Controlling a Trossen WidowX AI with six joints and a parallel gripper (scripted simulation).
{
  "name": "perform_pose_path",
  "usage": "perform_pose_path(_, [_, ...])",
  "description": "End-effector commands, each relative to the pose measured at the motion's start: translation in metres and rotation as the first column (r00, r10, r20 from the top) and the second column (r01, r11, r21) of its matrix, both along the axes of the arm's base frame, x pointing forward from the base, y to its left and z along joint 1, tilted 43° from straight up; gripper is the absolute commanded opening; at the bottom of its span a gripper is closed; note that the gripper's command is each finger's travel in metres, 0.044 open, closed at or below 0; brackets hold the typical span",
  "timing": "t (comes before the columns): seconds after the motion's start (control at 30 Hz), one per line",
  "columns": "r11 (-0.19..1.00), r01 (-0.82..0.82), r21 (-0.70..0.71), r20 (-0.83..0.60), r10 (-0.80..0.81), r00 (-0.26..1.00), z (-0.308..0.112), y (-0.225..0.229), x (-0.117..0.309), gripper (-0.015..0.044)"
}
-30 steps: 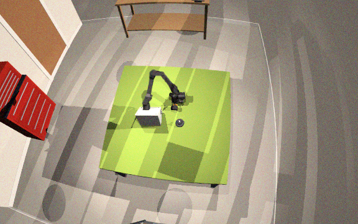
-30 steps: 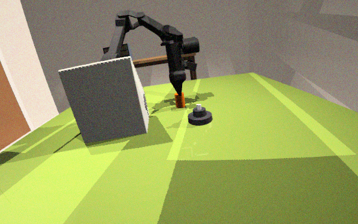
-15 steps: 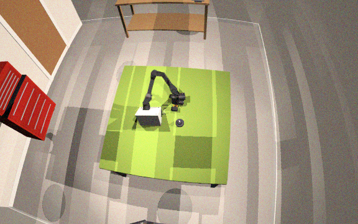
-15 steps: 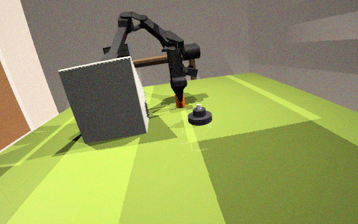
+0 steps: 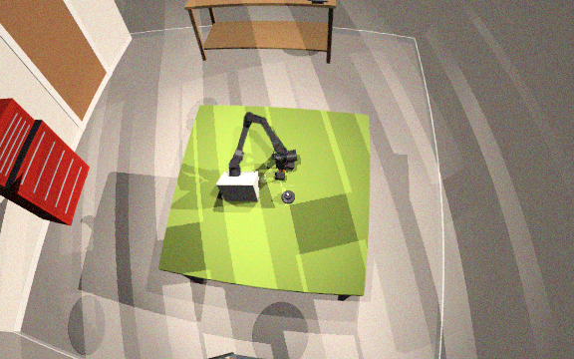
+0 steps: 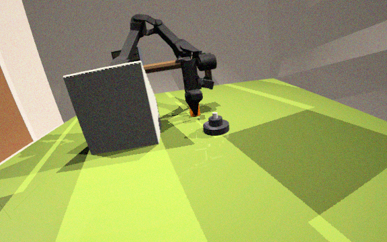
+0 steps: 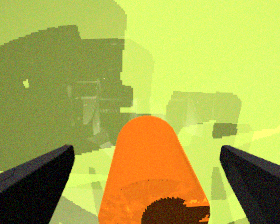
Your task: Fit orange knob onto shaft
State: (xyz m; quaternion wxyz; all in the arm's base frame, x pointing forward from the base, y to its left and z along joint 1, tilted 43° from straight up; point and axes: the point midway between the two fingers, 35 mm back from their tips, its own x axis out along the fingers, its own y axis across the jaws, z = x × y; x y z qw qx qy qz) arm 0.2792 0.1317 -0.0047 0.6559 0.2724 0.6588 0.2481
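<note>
The orange knob [image 6: 199, 111] [image 7: 146, 165] stands on the green table, its top partly in dark shadow in the wrist view. Its underside and hole are hidden. My gripper [image 5: 280, 175] [image 6: 195, 113] [image 7: 148, 153] is open and low at the knob, pointing down. In the wrist view one finger is on each side of the knob, with a gap on both sides. The dark round pedestal [image 5: 291, 200] [image 6: 216, 129] stands close by, to the right of the knob in the exterior view. Its silver shaft [image 6: 215, 115] points up and is bare; its flat side cannot be made out.
A white and dark grey box [image 5: 238, 188] [image 6: 113, 111] stands at the arm's base, left of the knob and pedestal. The green table [image 5: 247, 249] [image 6: 140, 202] carries sharp shadows. A red cabinet [image 5: 50, 175] and a wooden bench [image 5: 267, 36] stand off the table.
</note>
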Motion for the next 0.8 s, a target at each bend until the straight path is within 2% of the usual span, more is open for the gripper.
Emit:
perform_pose_path(0.0, [1.000,-0.001,0.004,-0.008,0.001,1.000,-0.004,0.004,-0.002,0.0440])
perform_pose_path(0.03, [1.000,-0.001,0.004,-0.008,0.001,1.000,-0.005,0.005,-0.002,0.0440])
perform_pose_path(0.37, [1.000,-0.001,0.004,-0.008,0.001,1.000,-0.005,0.005,-0.002,0.0177])
perform_pose_path(0.57, [1.000,-0.001,0.004,-0.008,0.001,1.000,-0.005,0.005,-0.002,0.0138])
perform_pose_path(0.73, [1.000,0.000,-0.002,-0.007,0.000,1.000,0.005,-0.007,0.002,0.0006])
perform_pose_path(0.77, [1.000,0.000,-0.005,-0.006,0.000,1.000,0.009,-0.011,0.003,0.0000])
